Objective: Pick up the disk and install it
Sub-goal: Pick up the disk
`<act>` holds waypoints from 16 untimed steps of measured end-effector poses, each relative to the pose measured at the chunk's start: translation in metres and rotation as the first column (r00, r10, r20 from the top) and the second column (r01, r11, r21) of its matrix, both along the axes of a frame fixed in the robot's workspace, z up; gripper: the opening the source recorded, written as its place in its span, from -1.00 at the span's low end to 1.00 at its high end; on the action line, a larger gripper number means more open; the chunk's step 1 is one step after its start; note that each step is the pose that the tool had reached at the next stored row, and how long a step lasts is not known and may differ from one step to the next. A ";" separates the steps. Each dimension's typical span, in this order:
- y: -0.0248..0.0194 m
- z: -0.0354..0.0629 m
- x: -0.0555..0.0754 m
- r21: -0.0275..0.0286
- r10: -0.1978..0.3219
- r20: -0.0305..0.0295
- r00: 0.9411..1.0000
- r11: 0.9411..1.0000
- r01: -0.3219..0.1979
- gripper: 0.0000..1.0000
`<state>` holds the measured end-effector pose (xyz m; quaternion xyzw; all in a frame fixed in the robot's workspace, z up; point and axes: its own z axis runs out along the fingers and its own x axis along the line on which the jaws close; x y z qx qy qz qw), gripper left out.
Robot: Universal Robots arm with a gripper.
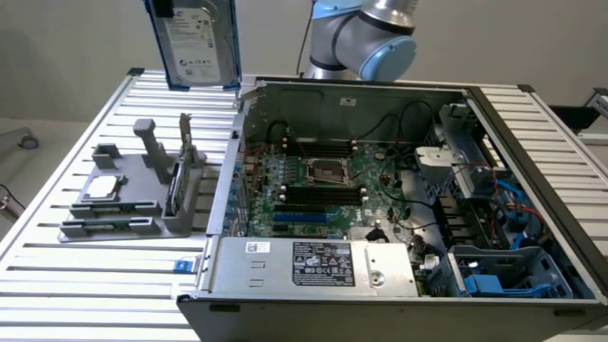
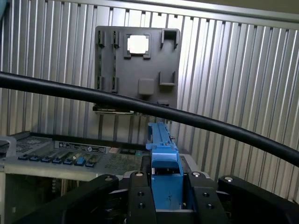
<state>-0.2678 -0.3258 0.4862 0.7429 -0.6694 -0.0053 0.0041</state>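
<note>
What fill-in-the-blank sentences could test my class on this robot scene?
1. The gripper is shut on the ___ carrier bracket of the disk.
2. The disk hangs upright above the slatted ___.
3. The computer case lies open, showing its ___.
Missing words: blue; table; motherboard.

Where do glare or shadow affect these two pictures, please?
Wrist view: glare washes the square chip on the grey holder out to white; a black cable crosses the picture. Exterior view: soft, even light; the computer case is darkest inside at the exterior view's right.
</note>
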 end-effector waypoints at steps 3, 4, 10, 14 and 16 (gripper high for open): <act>-0.0076 0.0000 0.010 0.000 0.000 0.000 1.000 1.000 0.000 -0.35; -0.0096 -0.0002 0.013 0.000 0.000 0.000 1.000 1.000 0.000 -0.35; -0.0163 -0.0001 0.041 0.005 0.000 0.000 1.000 1.000 0.000 -0.35; -0.0196 -0.0002 0.059 0.010 0.000 0.000 1.000 1.000 0.000 -0.35; -0.0213 -0.0001 0.068 0.013 0.000 0.000 1.000 1.000 0.000 -0.35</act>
